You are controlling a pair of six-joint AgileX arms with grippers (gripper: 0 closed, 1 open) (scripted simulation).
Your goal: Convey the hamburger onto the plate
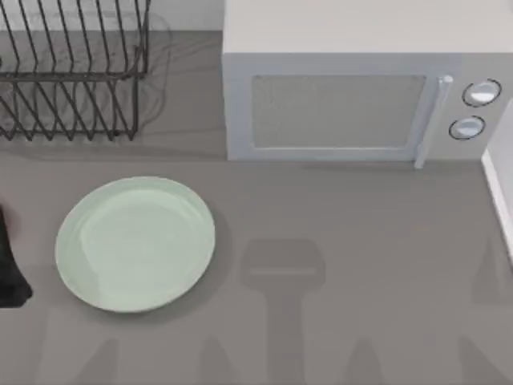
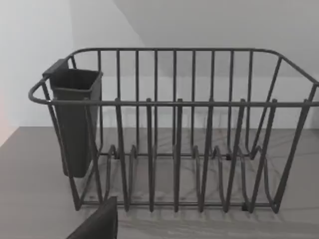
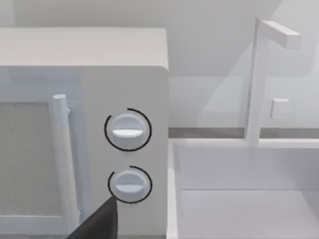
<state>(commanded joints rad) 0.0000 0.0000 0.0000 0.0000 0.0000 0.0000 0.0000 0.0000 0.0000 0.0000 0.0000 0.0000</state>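
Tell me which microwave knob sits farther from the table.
The upper knob on the microwave; the other knob sits directly below it, both right of the door handle.

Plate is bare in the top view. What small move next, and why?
Probably ease the left pincer toward the hamburger. The plate lies bare, the door is shut, and this pincer is near the food, left of the plate. Left arm idles at the left edge.
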